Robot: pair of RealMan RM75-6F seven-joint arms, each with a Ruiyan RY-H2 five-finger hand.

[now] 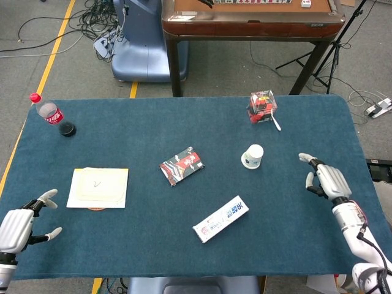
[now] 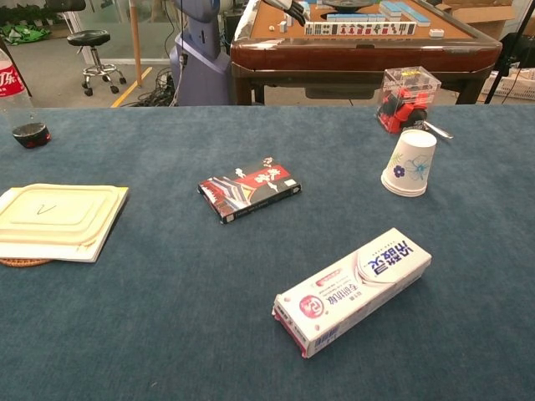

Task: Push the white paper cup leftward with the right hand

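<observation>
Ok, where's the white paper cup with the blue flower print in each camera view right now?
Head view: the white paper cup stands upside down right of centre on the blue table, well left of the open right hand.
Chest view: the cup sits upper right; neither hand shows.
Shared landmark: the clear plastic box with red contents, just behind the cup in both.

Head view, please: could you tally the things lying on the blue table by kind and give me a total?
Bottles: 1, the cola bottle
Cups: 1, the white paper cup
Boxes: 3, the toothpaste box, the red-patterned box, the clear box
Flat lidded containers: 1, the cream container
Total: 6
</observation>
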